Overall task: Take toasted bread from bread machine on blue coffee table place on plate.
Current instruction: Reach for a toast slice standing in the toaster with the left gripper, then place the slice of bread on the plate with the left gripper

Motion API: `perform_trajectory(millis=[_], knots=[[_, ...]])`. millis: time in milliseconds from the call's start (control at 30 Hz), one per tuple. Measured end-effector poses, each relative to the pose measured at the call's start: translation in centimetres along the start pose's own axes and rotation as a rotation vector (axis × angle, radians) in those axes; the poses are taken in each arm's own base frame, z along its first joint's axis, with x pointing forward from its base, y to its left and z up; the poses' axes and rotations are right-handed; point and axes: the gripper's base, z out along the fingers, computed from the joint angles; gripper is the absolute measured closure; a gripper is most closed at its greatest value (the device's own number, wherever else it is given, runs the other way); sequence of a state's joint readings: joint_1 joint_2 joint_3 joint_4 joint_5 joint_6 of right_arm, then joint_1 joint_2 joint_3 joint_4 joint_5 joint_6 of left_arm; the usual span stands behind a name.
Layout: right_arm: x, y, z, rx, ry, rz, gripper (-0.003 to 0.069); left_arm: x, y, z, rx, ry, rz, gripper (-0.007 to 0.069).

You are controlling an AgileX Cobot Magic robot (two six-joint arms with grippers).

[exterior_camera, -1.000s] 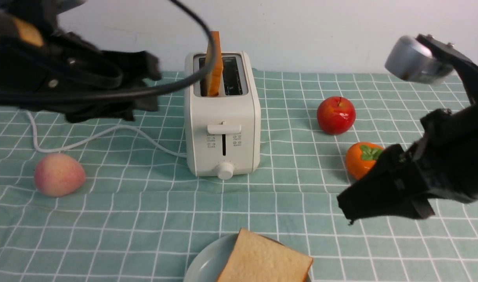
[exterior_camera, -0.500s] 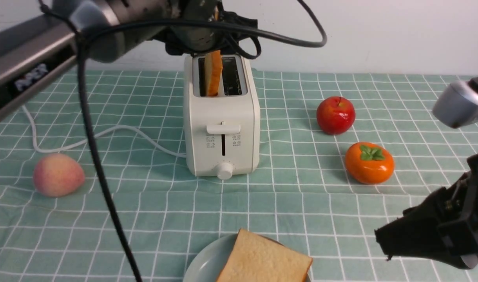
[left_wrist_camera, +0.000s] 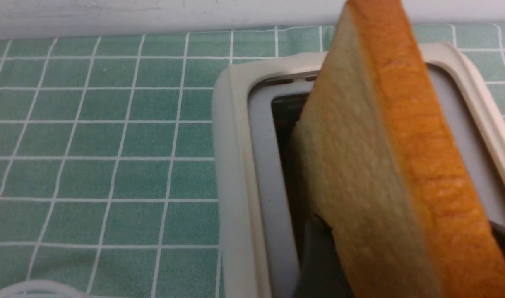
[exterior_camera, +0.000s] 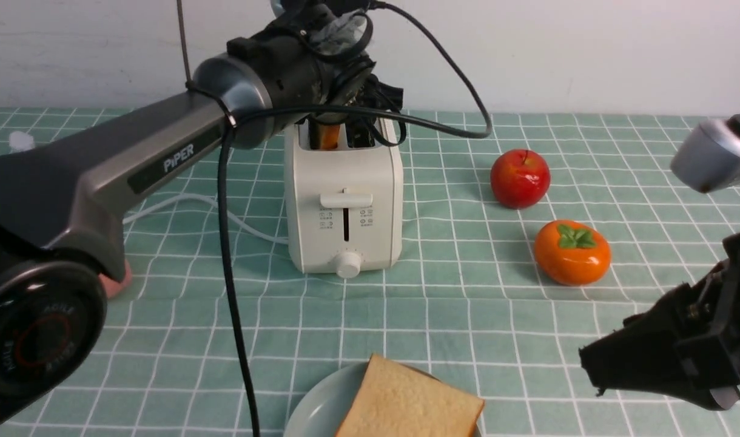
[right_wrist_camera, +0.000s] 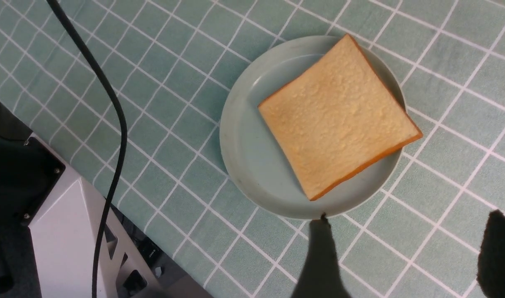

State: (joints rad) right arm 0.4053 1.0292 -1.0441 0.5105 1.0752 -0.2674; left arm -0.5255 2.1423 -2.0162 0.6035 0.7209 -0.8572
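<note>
The cream-white bread machine (exterior_camera: 346, 200) stands mid-table on the mint grid cloth of the coffee table (exterior_camera: 467, 315). One slice of toasted bread (exterior_camera: 327, 136) stands in its left slot, leaning, and fills the left wrist view (left_wrist_camera: 360, 165). My left gripper (exterior_camera: 336, 124) is over the slots, open, with one dark finger (left_wrist_camera: 318, 256) on each side of that slice (left_wrist_camera: 405, 248). A second slice (exterior_camera: 406, 403) lies flat on the pale blue-green plate (exterior_camera: 318, 413) at the front edge. My right gripper (exterior_camera: 594, 364) is open and empty, right of the plate (right_wrist_camera: 244, 136), above the cloth (right_wrist_camera: 405, 231).
A red apple (exterior_camera: 520, 178) and an orange persimmon (exterior_camera: 571, 252) sit right of the toaster. A pink peach (exterior_camera: 116, 282) is mostly hidden behind my left arm. The white cord (exterior_camera: 182, 203) trails left. My arm's black cable (exterior_camera: 230, 273) hangs across the front left.
My left arm swung in from the left and came down over the toaster, its jaws now either side of the standing slice. My right gripper drew back to the right and lower.
</note>
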Motion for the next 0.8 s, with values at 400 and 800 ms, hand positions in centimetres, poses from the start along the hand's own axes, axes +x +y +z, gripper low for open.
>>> perform_trajectory(millis=[400, 800], knots=[[0.0, 0.0, 0.0, 0.001, -0.004, 0.0, 0.0179, -2.7, 1.3, -4.2, -0.029, -0.035, -0.029, 0.0531], [-0.5, -0.2, 0.0, 0.026, -0.06, -0.005, 0.0183, -6.6, 6.9, -23.3, 0.039, -0.01, 0.062, 0.0531]])
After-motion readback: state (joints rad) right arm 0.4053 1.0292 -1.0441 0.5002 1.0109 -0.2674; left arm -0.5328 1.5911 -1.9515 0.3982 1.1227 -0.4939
